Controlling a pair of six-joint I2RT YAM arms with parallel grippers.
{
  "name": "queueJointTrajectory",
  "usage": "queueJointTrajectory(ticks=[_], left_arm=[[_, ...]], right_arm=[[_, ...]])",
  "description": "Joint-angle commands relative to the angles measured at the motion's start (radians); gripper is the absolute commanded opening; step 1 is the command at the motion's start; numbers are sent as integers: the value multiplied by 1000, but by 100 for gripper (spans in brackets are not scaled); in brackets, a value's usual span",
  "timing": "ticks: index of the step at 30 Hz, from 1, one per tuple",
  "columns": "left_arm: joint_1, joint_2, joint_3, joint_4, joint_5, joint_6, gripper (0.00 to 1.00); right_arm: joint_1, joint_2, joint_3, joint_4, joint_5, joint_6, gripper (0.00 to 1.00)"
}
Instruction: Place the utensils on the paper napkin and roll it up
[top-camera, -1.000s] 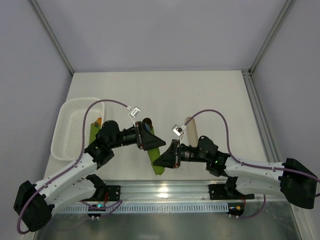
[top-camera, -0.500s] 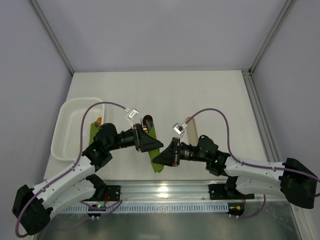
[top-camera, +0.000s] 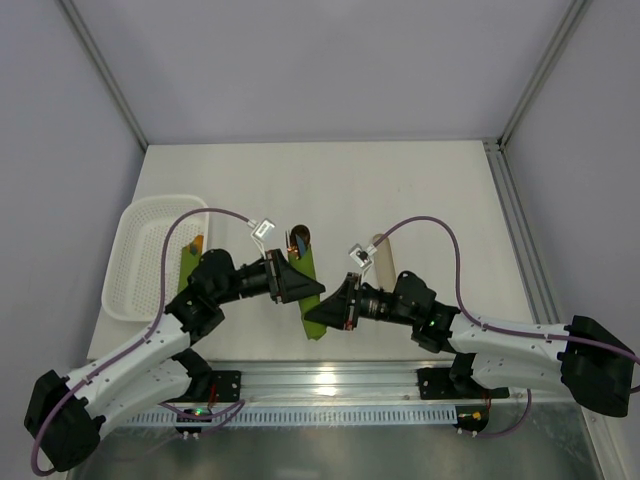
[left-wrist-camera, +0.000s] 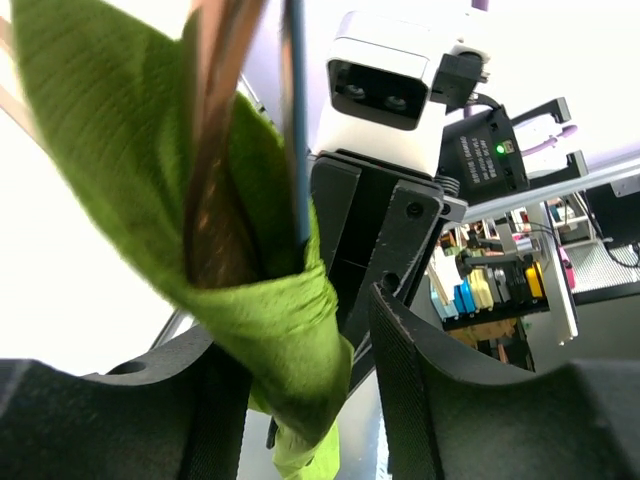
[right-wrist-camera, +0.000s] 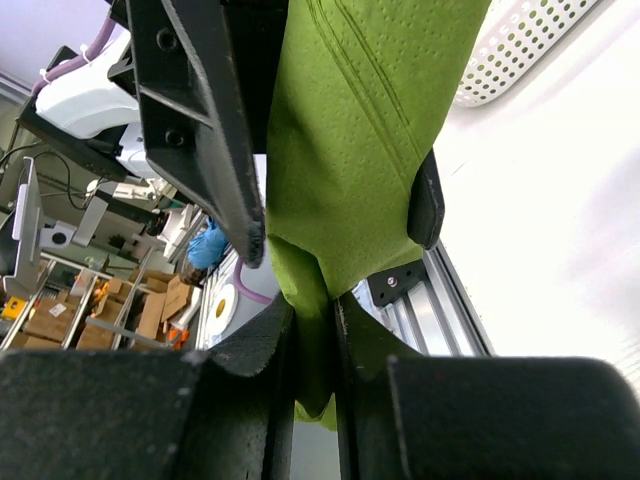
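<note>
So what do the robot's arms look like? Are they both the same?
Yes, twins. The left arm and right arm have white shells with chunky black joints. A thin purple cable loops over each. The left pincer and right pincer are black wedges, each with a small white camera box beside it.

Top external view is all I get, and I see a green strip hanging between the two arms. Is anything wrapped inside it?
Observer: Yes. The left wrist view shows the copper-brown utensils standing inside the folded paper napkin.
Operator: Which arm is actually holding it?
Observer: The right wrist view shows the right pincer squeezed shut on the napkin's tail end.
Operator: And the other arm?
Observer: The left pincer straddles the bundle, with a gap showing on one side, so it is not clamped.
</note>
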Motion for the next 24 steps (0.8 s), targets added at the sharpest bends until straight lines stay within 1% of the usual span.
queueJointTrajectory(ticks=[1, 3, 9, 13, 15, 21, 22, 24], left_arm=[[-2, -23, -16, 32, -22, -18, 47], [-2, -37, -22, 33, -43, -22, 45], [-2, -44, -33, 45, -76, -50, 35], [-2, -43, -36, 61, -99, -70, 26], [-3, -43, -40, 67, -106, -80, 24], [-2, -64, -63, 84, -161, -103, 8], [-3, -67, -63, 82, -168, -107, 2], [-2, -72, -62, 75, -185, -108, 0]], right_arm=[[3, -13, 2, 77, 59, -24, 3], [3, -13, -3, 77, 62, -22, 3], [3, -9, 0, 69, 82, -28, 4], [3, 8, 3, 78, 84, -28, 4], [3, 16, 1, 86, 82, -28, 4], [3, 27, 12, 74, 81, -40, 4], [3, 28, 11, 74, 81, -40, 4], [3, 30, 11, 66, 82, -47, 4]])
